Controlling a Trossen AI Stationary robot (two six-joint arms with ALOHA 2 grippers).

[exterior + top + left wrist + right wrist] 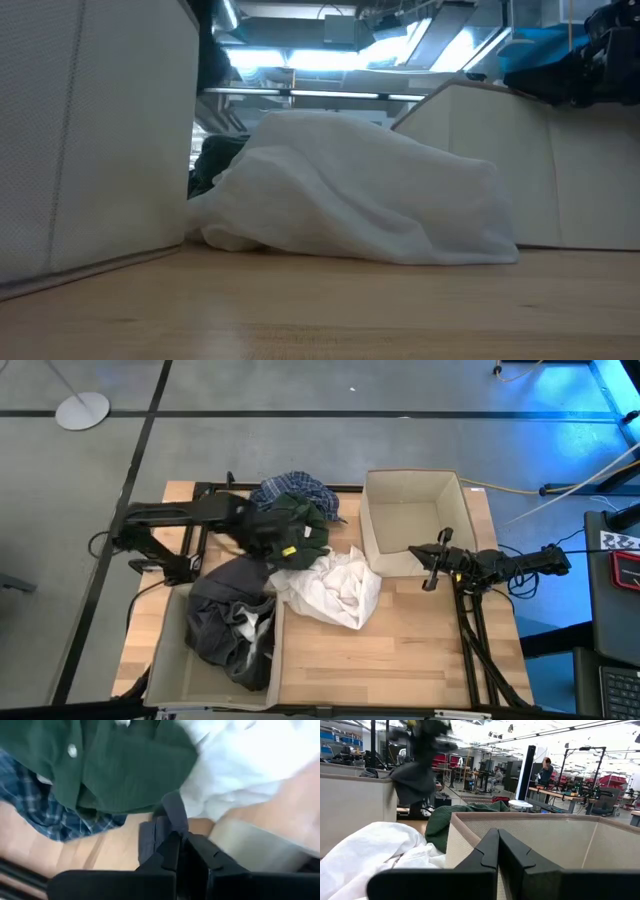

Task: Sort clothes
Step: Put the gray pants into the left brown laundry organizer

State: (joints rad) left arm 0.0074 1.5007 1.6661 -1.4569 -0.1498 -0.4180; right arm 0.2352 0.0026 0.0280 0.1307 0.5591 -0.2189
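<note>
My left gripper (pixel 184 840) hangs above the table's middle left and is shut on the dark grey-black piece (pixel 235 615). Most of that piece hangs clear of the near-left beige bin (pixel 165 660). The dark green piece (pixel 298 525) lies on the blue-and-white plaid shirt (pixel 295 488) at the far middle. Next to them the white piece (pixel 335 588) lies crumpled on the table. My right gripper (pixel 497 842) is shut and level at the near wall of the far-right bin (pixel 415 520), holding nothing. My left gripper pinches a narrow bunched strip of the dark grey-black piece (pixel 172 815) between its two fingers, coming steeply from above. The pinched part hangs slack below the fingers (pixel 415 780), raised off the table. The rest hangs in the air.
Bare wood (pixel 400 650) lies at the near right of the table. The far-right bin shows nothing inside. In the low view the white piece (pixel 360 190) lies between the two bin walls. A person (pixel 546 770) sits far off in the room.
</note>
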